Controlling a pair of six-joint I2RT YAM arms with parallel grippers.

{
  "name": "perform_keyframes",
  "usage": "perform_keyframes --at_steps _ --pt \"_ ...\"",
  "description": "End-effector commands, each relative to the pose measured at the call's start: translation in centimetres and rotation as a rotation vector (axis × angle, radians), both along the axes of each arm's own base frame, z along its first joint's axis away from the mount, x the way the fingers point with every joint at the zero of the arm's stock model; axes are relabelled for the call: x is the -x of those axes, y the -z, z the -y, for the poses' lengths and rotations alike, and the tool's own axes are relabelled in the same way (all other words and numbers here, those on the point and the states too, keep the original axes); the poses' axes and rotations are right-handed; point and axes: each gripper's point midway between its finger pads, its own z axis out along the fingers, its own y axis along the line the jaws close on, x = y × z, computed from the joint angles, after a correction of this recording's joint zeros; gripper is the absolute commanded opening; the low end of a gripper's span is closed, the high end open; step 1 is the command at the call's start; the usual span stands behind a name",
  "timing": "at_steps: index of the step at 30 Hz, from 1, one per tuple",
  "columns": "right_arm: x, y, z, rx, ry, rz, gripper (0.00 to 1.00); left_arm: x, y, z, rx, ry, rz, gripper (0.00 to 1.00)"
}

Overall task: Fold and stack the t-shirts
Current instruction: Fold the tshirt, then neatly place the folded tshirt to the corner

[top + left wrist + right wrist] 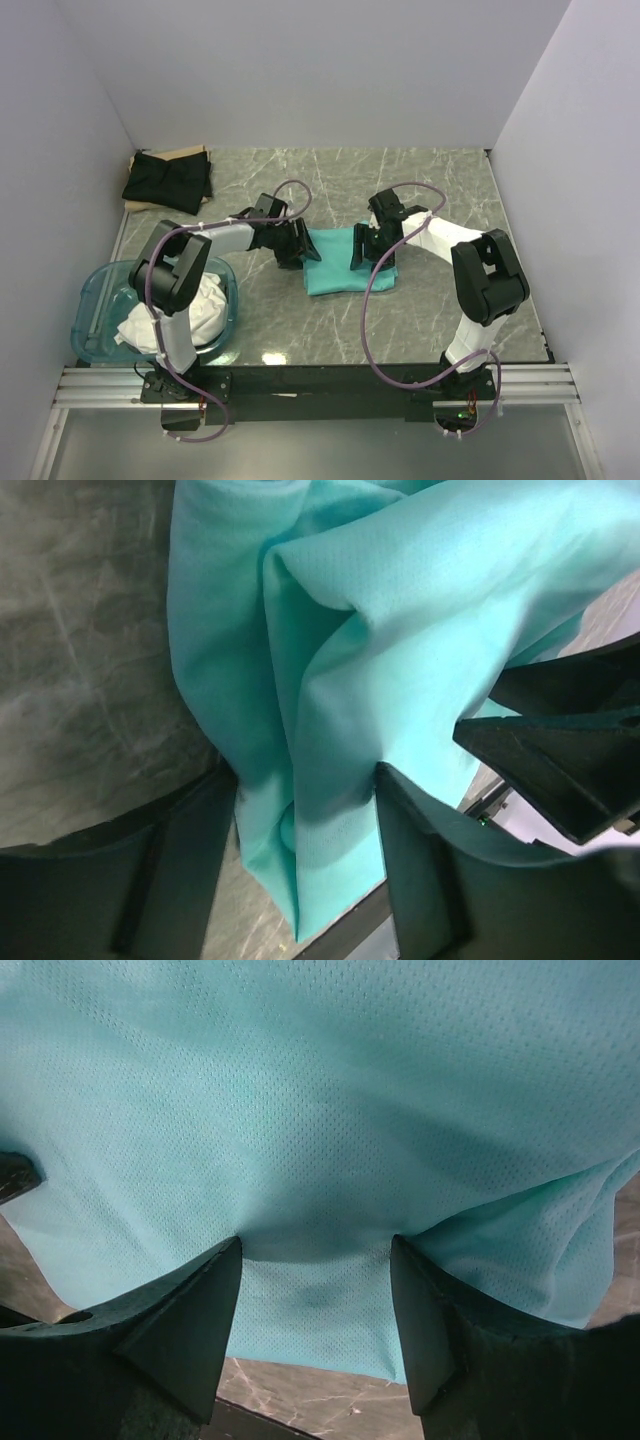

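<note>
The mint-teal t-shirt [350, 262] lies partly folded in the middle of the table. My left gripper [300, 245] is at its left edge and my right gripper [362, 250] is on its right part. In the left wrist view the jaws [305, 810] stand apart with a bunched fold of the teal cloth [400, 610] between them. In the right wrist view the jaws [315, 1270] stand apart over the flat teal cloth [320, 1090], fingertips on it. A folded black t-shirt [167, 180] lies at the back left. White t-shirts [205, 300] lie crumpled in the blue tub.
The translucent blue tub [95, 290] stands at the front left beside the left arm's base. A folded tan t-shirt [190, 153] lies under the black shirt. White walls close in the table on three sides. The right gripper's dark body [560, 760] shows close by in the left wrist view.
</note>
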Motion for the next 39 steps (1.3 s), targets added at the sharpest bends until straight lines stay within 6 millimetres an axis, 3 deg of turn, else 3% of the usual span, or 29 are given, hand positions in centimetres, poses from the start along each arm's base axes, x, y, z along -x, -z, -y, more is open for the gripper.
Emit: perform_keyframes --at_steps 1,5,6,8,9,15,18,19,21,30,36,39 --pt "0.1 -0.1 -0.7 -0.024 -0.012 0.011 0.68 0.6 3.5 -1.1 -0.099 -0.024 -0.027 0.63" --pt "0.3 -0.1 -1.0 -0.034 -0.017 0.009 0.68 0.6 4.5 -1.2 -0.121 -0.022 -0.035 0.44" --pt "0.4 -0.1 -1.0 -0.033 -0.020 0.008 0.68 0.6 4.9 -1.3 -0.132 -0.021 -0.044 0.29" --pt "0.3 -0.3 -1.0 -0.034 -0.021 0.013 0.68 0.2 5.3 -1.7 -0.175 -0.029 -0.039 0.14" --pt "0.3 -0.4 -1.1 -0.035 -0.024 0.015 0.68 0.0 5.2 -2.0 -0.199 -0.031 -0.045 0.01" --pt "-0.2 -2.1 -0.7 -0.021 -0.023 0.052 0.68 -1.7 4.9 -4.9 -0.415 -0.039 -0.009 0.00" --pt "-0.4 -3.1 -0.1 0.012 -0.019 0.074 0.70 -3.0 3.6 -6.7 -0.540 -0.041 0.025 0.00" --pt "-0.5 -3.7 0.1 0.017 -0.014 0.091 0.70 -3.9 2.5 -6.5 -0.543 -0.041 0.049 0.00" --pt "-0.4 -4.4 0.4 0.029 -0.014 0.102 0.71 -4.5 1.8 -8.4 -0.650 -0.052 0.074 0.00" --pt "0.0 -8.2 1.1 0.025 -0.009 0.178 0.72 -8.6 -3.8 -13.0 -0.931 -0.110 0.191 0.00" --pt "-0.2 -10.5 1.3 0.018 -0.014 0.221 0.72 -12.2 -8.6 -16.3 -1.044 -0.201 0.264 0.00" --pt "-0.2 -11.4 1.1 -0.001 -0.016 0.233 0.72 -13.4 -10.1 -18.0 -1.084 -0.231 0.270 0.00"
